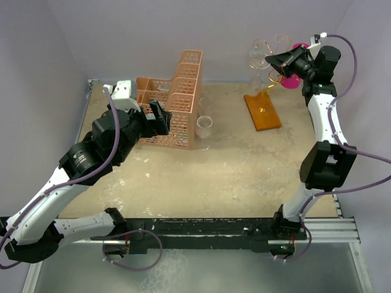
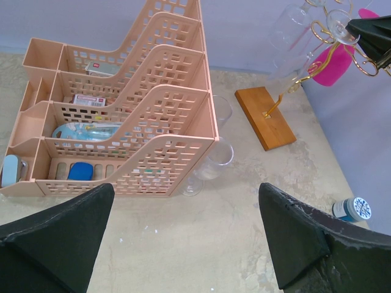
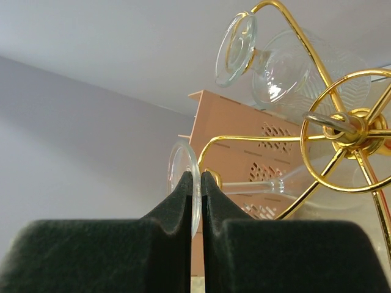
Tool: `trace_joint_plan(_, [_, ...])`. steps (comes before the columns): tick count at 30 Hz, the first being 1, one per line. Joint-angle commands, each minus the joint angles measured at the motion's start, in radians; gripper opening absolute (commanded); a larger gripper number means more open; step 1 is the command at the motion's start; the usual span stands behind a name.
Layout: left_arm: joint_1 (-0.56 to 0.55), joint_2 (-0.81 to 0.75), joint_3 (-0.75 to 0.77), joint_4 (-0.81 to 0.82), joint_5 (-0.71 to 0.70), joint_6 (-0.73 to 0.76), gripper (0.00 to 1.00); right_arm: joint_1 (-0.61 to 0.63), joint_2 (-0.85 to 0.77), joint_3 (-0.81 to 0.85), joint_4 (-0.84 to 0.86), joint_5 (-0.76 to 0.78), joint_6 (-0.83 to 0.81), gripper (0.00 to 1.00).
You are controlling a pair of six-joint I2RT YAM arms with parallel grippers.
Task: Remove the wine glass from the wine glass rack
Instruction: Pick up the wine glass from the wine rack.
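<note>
The wine glass rack (image 1: 272, 74), thin gold wire on a flat orange base (image 1: 262, 111), stands at the far right. Its curled arms (image 3: 342, 131) fill the right wrist view. A clear wine glass (image 3: 183, 160) hangs from one arm with its stem (image 3: 256, 184) lying sideways. My right gripper (image 3: 194, 175) is shut on the edge of that glass's round foot, and it shows up at the rack's top (image 1: 275, 61). A second glass (image 3: 287, 67) hangs higher on the rack. My left gripper (image 1: 160, 119) hovers open over the table (image 2: 187, 186), holding nothing.
A peach lattice basket (image 1: 177, 104) with small items stands at the far middle, in front of my left gripper. Another clear glass (image 1: 204, 126) stands upright beside it. Pink glasses hang on the rack. A blue-capped bottle (image 2: 353, 209) lies at the right.
</note>
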Motion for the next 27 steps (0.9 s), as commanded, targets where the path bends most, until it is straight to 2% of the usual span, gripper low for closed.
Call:
trace_joint_plan(1, [0.004, -0.021, -0.003, 0.042, -0.008, -0.008, 0.99, -0.006, -0.002, 0.082, -0.032, 0.007, -0.022, 0.0])
trace_joint_plan(11, [0.004, -0.016, -0.005, 0.046, 0.003, -0.012, 0.99, -0.01, 0.043, 0.216, -0.169, 0.012, -0.092, 0.0])
trace_joint_plan(27, [0.004, -0.022, -0.01, 0.046, 0.002, -0.018, 0.99, -0.002, 0.045, 0.242, -0.201, 0.032, -0.082, 0.0])
